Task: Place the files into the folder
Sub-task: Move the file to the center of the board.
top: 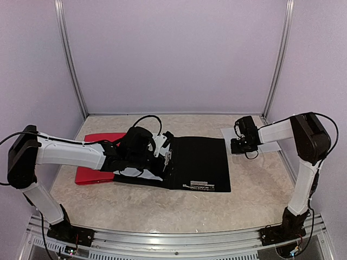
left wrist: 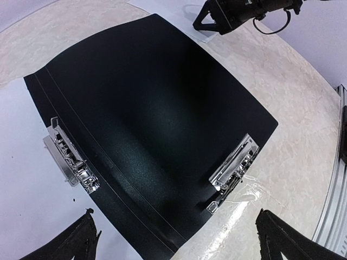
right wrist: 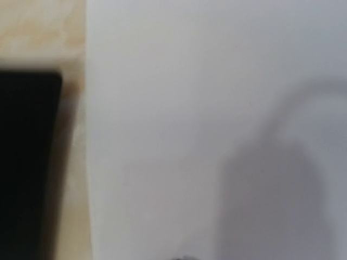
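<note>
Lilac walls (top: 173, 54) enclose beige table (top: 162, 211) bearing black folder (top: 200, 157).

Open black folder (top: 200, 157) mid-table, red folder (top: 89, 174) at left, white sheet (top: 270, 146) beneath right pincer (top: 233, 147)

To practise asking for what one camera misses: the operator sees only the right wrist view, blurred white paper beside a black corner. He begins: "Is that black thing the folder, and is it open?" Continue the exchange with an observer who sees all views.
Observer: Yes. The black folder lies open and flat mid-table, with metal clips showing inside.
Operator: Where is my gripper on the paper?
Observer: The right gripper is shut near the edge of the white sheet that faces the folder. I cannot tell whether it pinches the paper.
Operator: And the other arm?
Observer: The left gripper hangs open above the folder's inside.
</note>
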Tool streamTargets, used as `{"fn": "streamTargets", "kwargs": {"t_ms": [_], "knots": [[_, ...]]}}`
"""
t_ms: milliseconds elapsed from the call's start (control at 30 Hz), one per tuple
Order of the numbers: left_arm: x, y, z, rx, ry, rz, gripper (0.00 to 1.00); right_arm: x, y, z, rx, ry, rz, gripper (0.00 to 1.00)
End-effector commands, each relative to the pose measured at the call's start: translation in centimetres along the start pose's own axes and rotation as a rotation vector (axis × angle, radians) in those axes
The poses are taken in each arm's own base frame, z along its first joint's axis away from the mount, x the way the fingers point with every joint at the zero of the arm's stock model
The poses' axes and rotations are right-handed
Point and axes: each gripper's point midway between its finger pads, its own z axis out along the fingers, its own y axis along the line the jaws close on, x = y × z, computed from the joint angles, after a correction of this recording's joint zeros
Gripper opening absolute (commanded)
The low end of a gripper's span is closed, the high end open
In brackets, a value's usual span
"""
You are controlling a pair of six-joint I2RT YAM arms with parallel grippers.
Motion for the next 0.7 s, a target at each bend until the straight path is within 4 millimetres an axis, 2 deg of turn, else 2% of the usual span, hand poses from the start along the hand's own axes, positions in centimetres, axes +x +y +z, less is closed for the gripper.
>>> {"fn": "streamTargets", "kwargs": {"t_ms": [0,167,433,667], "knots": [[-1.0,0.2,-0.7,-0.013,-0.024,-0.003,0.99,7.1,-0.7,-1.1,-0.019,0.191,0.031,0.0],[-1.2,0.2,-0.7,-0.012,-0.028,-0.003,0.99,9.8,1.2,-3.4,-0.032,0.227,0.009,0.0],[-1.4,0.0,-1.3,-0.009,-0.036,-0.001,0.99,15.6,3.0,-8.0,-0.019,0.311,0.052,0.0],[-1.6,0.1,-1.6,-0.017,-0.041,0.009,0.99,20.7,5.6,-11.7,-0.027,0.386,0.04,0.0]]}}
